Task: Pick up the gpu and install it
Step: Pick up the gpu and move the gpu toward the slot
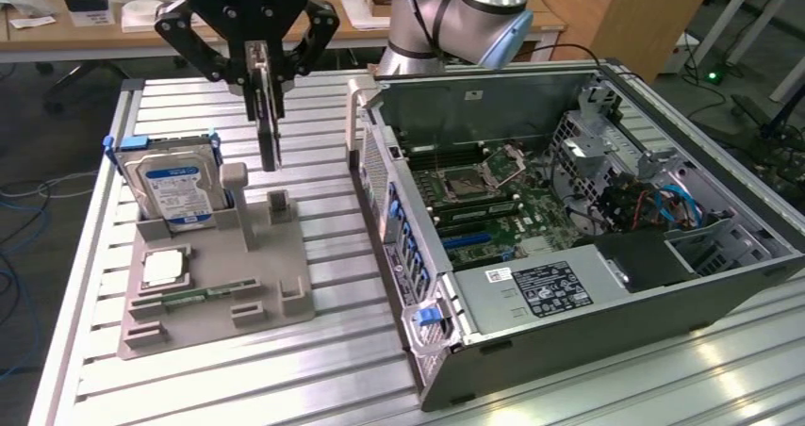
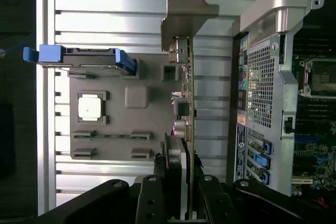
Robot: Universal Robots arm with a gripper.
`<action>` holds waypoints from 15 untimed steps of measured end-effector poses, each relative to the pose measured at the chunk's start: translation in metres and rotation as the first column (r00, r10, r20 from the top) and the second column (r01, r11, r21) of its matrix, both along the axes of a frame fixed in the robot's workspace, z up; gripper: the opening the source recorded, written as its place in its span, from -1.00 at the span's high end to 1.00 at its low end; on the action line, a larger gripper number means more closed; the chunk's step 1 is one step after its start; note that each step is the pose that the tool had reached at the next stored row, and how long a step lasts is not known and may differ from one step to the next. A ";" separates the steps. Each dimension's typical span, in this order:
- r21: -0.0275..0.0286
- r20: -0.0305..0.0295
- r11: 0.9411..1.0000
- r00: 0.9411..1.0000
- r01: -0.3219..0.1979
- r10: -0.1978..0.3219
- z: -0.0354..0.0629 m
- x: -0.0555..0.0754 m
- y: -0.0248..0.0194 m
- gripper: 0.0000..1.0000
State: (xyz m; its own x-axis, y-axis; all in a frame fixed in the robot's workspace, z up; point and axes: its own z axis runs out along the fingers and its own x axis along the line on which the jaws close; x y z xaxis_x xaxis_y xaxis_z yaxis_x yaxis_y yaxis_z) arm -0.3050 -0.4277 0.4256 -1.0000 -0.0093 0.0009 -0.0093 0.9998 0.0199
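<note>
The gpu [image 1: 268, 124] hangs edge-on as a thin dark card, lifted clear above the grey holder [image 1: 258, 266] on the slatted table. My gripper [image 1: 266, 73] is shut on its upper end, one black finger on each face. In the wrist view the gpu [image 2: 187, 93] runs away from the fingers [image 2: 155, 192] as a thin brownish board with connectors, ending in its silver bracket [image 2: 185, 9]. It hovers between the holder [image 2: 137, 129] and the open computer case [image 2: 265, 77].
A hard drive [image 1: 176, 186] with blue rails stands upright in the holder, with a silver processor chip [image 1: 164, 268] and a green memory stick [image 1: 202, 299] lower down. The open case [image 1: 566, 219] lies at the exterior view's right, motherboard [image 1: 497, 195] exposed.
</note>
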 end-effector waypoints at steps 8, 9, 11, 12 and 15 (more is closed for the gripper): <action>0.000 0.000 1.000 1.000 0.000 0.000 0.0000 0.006 0.0000 0.44; 0.000 0.000 1.000 1.000 0.000 0.000 0.0001 0.008 0.0000 0.44; 0.000 0.000 1.000 1.000 0.000 0.000 0.0000 0.013 0.0000 0.44; 0.000 0.000 1.000 1.000 0.000 0.000 0.0000 0.016 0.0000 0.44; 0.000 0.000 1.000 1.000 0.000 0.000 0.0000 0.028 0.0000 0.44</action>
State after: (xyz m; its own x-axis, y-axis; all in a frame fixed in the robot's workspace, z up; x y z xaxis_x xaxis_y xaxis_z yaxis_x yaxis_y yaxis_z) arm -0.2767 -0.4277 0.4256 -1.0000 -0.0093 0.0010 -0.0093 0.9998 0.0198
